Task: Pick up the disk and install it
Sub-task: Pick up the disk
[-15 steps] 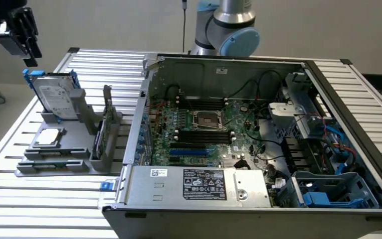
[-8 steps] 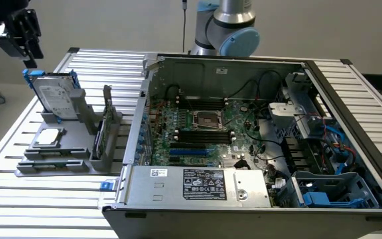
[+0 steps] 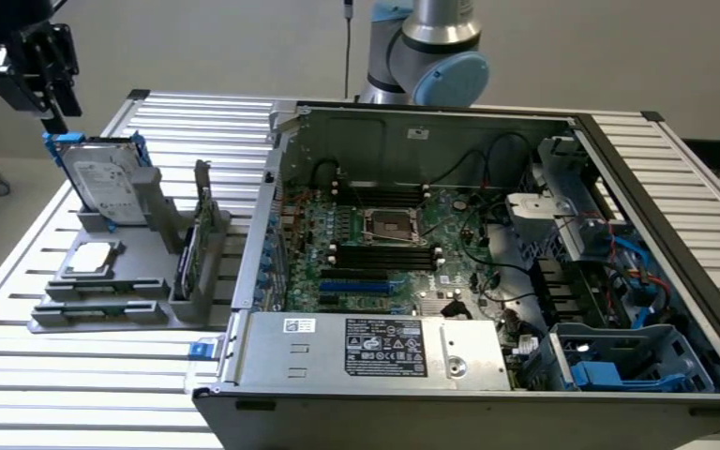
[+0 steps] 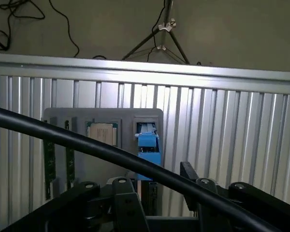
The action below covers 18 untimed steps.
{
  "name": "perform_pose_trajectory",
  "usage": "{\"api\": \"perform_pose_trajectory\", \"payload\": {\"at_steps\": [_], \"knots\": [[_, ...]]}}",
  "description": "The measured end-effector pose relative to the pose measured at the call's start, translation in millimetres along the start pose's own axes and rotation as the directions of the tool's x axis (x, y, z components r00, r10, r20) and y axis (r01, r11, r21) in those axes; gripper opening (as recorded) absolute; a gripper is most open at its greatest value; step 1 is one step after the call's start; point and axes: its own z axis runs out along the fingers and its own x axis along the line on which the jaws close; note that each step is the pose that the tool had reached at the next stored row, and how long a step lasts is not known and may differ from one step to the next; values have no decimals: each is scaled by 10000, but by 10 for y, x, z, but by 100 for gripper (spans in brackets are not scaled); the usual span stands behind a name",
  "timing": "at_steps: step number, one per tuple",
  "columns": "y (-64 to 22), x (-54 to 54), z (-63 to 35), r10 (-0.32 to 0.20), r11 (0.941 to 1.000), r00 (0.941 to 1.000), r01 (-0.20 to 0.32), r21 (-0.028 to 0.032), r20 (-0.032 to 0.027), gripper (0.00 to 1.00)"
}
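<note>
The disk (image 3: pixel 104 183) stands unpicked in its grey holder (image 3: pixel 110 305) beside the open computer case (image 3: pixel 373 352), with the claw (image 3: pixel 52 105) spread and empty just above it.

Table layout: holder beside the open case

On the table (image 3: pixel 48 394) the computer case (image 3: pixel 397 141) lies open at the exterior view's right, with the holder (image 3: pixel 123 314) just beside it at the left. The disk (image 3: pixel 100 180) stands on edge at the holder's far end, and the chip (image 3: pixel 91 260) lies flat in front of it. A card (image 3: pixel 187 270) stands on edge nearest the case. The gripper (image 3: pixel 55 114) hangs just above the disk's top – and the arm's base (image 3: pixel 429 56) rises behind the case.
</note>
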Motion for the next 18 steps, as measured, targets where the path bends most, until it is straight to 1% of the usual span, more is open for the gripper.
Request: {"api": "perform_pose_trajectory", "payload": {"at_steps": [1,2,3,4,5,6,8,18], "knots": [[0,1,0,2,10000,9999,-2,-19,-122,48],[0,1,0,4,10000,9997,-5,-32,-229,48],[0,1,4,6,10000,9995,-7,-36,-307,48],[1,1,12,7,10000,9993,-9,-40,-365,48],[1,0,25,8,10000,9992,-10,-43,-396,48],[2,0,40,8,10000,9991,-10,-42,-413,48],[6,-3,74,10,10000,9991,-11,-29,-427,48],[27,-10,250,20,10000,9990,-17,71,-439,48]]}}
